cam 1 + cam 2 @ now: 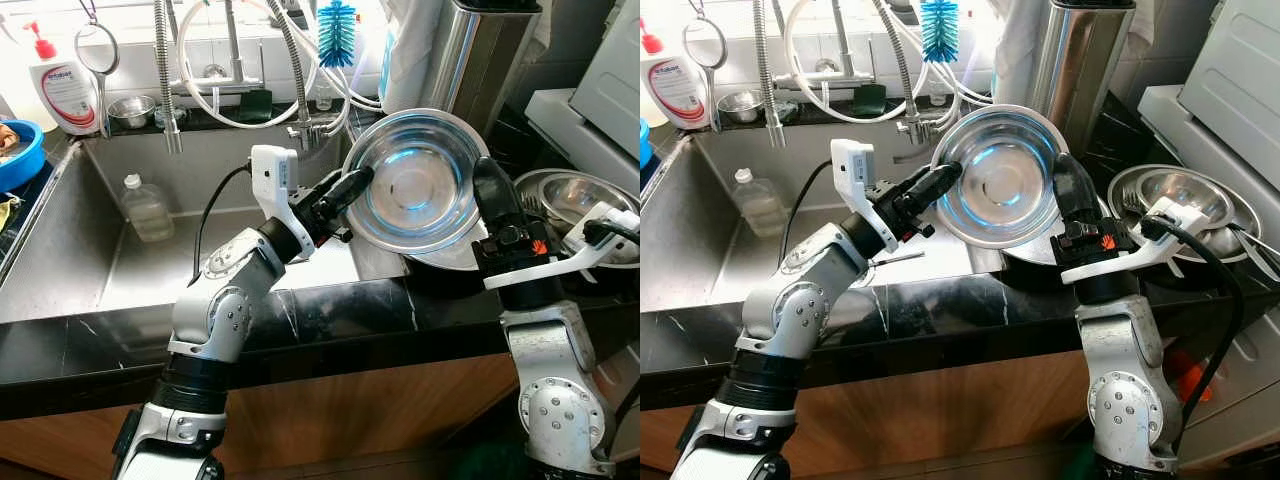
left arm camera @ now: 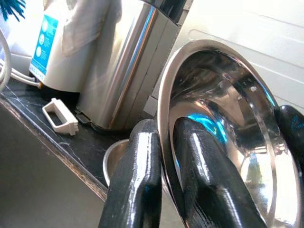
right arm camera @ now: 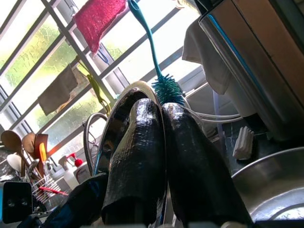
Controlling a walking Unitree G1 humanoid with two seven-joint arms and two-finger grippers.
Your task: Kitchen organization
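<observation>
Above the black marble counter edge [image 1: 340, 310], beside the sink [image 1: 120, 250], a steel bowl [image 1: 418, 180] hangs tilted upright, its rim pinched by both the left gripper [image 1: 352, 185] and the right gripper [image 1: 492, 188], with stacked bowls [image 1: 570, 195] close behind.

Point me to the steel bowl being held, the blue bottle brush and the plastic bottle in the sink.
steel bowl [image 1: 415, 180], left eye view, inner base
blue bottle brush [image 1: 336, 33], left eye view, bristle head
plastic bottle [image 1: 147, 209], left eye view, body

Silver bowl [image 1: 415, 180], blue bottle brush [image 1: 336, 33], white-veined black counter [image 1: 330, 310].
</observation>
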